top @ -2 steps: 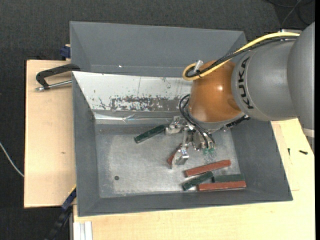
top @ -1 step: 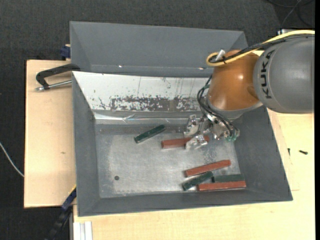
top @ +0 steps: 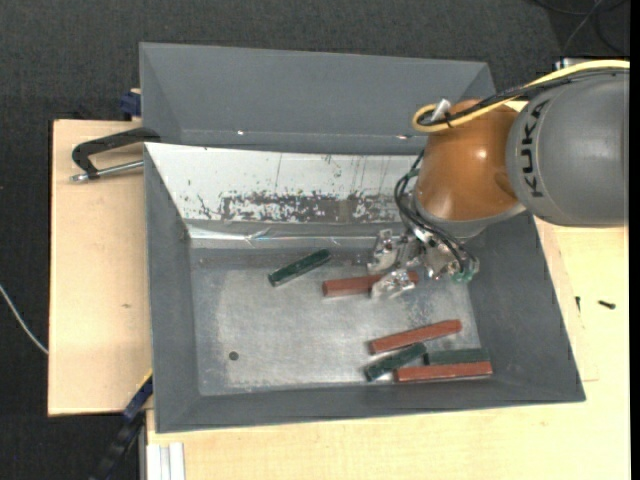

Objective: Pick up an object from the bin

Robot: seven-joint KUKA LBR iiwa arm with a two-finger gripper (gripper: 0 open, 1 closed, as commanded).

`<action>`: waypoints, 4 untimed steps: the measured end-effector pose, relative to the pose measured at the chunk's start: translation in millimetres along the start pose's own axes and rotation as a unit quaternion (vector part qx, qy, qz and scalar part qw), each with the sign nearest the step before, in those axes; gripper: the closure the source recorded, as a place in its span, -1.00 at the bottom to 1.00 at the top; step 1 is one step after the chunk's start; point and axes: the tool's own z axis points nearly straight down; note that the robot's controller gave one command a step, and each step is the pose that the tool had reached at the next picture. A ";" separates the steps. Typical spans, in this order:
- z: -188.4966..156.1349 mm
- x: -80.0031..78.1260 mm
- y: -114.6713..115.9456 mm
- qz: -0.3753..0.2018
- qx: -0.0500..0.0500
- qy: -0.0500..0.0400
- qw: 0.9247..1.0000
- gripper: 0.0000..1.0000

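Note:
My gripper (top: 392,271) hangs low in the bin's back right part, under the orange cover. Its metal fingers (top: 398,282) stand at the right end of a reddish-brown flat bar (top: 347,287) lying on the bin floor. Whether the bar's end is between the fingers cannot be made out. A dark green bar (top: 299,266) lies tilted to the left of it, apart from the gripper.
Near the front right lie a brown bar (top: 415,336), a dark green bar (top: 395,364) and another reddish bar (top: 444,371), close together. A small dark spot (top: 233,357) sits on the floor at the front left.

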 end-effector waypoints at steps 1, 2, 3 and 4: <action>-114.8 -1.0 4.2 -0.046 0.001 -0.005 0.999 1.00; -114.7 -0.9 4.3 -0.046 0.001 -0.005 0.999 1.00; -170.3 -3.0 9.5 -0.030 0.000 -0.004 1.000 1.00; -182.9 -4.0 9.7 -0.028 0.001 -0.006 1.000 1.00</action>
